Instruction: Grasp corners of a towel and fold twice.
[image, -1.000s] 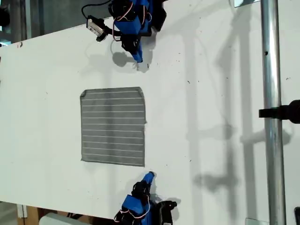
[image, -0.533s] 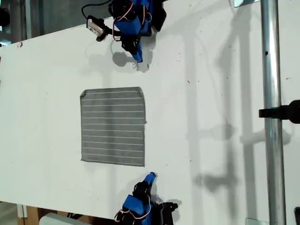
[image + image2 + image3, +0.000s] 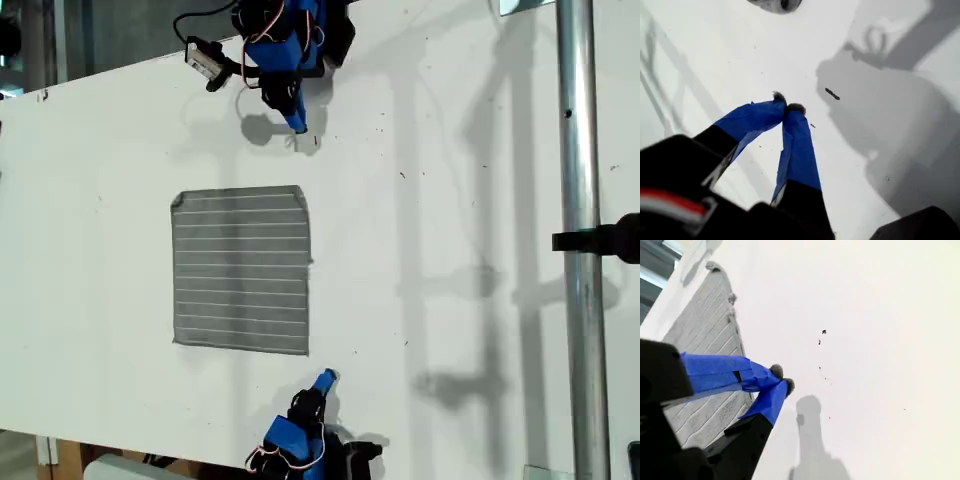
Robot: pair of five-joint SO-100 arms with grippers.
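risk sits close in: my second gripper [image 3: 782, 379] has its blue-taped fingertips [image 3: 771, 371] pressed together with nothing between them, hovering over bare table [image 3: 880, 315] just beside the towel [image 3: 705, 330]. if you bring it down like this, the shut tips will likely shove the cloth edge and ruck it instead of pinching a corner, so part the jaws before you close in. the nearest corner is hidden behind the finger in this view, so judge it from the exterior view. my first gripper [image 3: 787, 106] is also pinched together on nothing, over bare surface, with no cloth in its view. further out, the towel lies flat and unfolded in the middle of the table, well apart from both arms. its far corner [image 3: 713, 266] is slightly curled, so a one-sided grab there could skew the fold.
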